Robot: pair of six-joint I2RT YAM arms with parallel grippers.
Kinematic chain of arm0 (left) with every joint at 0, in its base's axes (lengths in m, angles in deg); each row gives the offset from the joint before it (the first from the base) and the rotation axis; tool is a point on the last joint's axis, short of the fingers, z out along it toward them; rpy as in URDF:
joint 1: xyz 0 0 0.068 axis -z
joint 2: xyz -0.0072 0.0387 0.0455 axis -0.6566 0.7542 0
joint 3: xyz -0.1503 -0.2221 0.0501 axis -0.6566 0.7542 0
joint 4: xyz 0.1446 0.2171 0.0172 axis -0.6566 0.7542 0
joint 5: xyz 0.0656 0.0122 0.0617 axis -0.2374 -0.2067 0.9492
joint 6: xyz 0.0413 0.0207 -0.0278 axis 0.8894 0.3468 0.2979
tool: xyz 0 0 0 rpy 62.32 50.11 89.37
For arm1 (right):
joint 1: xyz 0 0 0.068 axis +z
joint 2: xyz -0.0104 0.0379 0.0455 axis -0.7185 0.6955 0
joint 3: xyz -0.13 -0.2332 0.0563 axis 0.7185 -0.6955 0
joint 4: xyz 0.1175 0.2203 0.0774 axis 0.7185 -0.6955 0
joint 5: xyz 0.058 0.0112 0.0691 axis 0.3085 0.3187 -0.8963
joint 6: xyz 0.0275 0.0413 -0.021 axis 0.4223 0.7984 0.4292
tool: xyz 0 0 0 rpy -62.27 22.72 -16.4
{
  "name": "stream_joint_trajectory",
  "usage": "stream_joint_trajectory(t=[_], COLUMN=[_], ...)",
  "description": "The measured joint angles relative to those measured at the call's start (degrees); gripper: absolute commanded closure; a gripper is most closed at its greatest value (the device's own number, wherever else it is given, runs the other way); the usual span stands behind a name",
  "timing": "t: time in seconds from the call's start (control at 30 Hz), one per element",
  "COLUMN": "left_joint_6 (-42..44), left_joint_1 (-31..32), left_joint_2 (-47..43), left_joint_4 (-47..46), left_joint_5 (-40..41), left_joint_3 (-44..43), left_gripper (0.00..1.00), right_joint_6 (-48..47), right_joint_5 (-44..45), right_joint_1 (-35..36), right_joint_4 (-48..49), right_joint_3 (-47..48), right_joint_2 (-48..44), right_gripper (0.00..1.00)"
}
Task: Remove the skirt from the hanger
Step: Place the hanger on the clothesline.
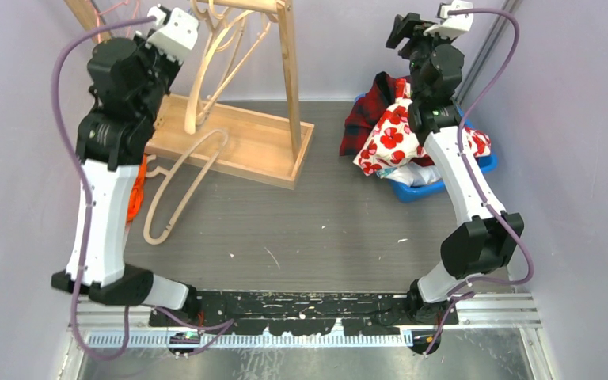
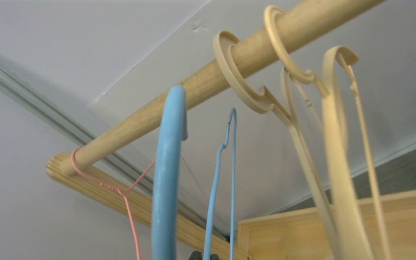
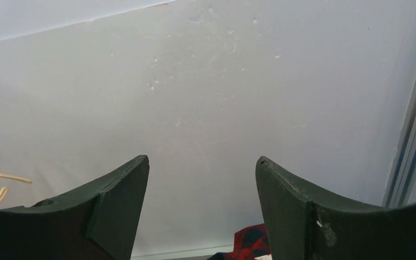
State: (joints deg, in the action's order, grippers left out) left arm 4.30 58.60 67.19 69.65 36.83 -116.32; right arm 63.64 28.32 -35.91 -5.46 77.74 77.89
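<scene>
- A round wooden rod (image 2: 141, 123) slants up from left to right.
- A thick blue hanger (image 2: 168, 179) stands in front of it.
- A thin blue wire hanger (image 2: 215, 189) hangs just right of that.
- A pink wire hanger (image 2: 120, 189) loops round the rod's left end.
- Two tan hangers (image 2: 333, 162) hook on at the right.

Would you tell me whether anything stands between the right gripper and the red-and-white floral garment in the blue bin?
Nothing visible does: the open right gripper is raised, and the red-and-white floral garment lies uncovered atop the blue bin.
</scene>
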Motion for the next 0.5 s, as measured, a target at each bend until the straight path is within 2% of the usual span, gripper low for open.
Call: stream_joint_trajectory(t=[0.23,0.5], left_joint_6=[-3.4,-13.6], left_joint_1=[-7.6,-15.5], left_joint_2=[12.6,23.1], left_joint_4=[-3.1,-5.9], left_joint_5=[-6.9,-16.7], left_joint_3=[-9.9,-23.2], left_gripper=[1.00,1.00], right_joint_6=[-0.2,0.9], right_joint_5=[-1.0,-2.3], right_joint_1=[-0.8,-2.2], right_joint_4=[2.5,2.0], right_joint_3=[1.8,5.1], right_joint_2=[3.0,7.0], right_gripper=[0.23,0.23])
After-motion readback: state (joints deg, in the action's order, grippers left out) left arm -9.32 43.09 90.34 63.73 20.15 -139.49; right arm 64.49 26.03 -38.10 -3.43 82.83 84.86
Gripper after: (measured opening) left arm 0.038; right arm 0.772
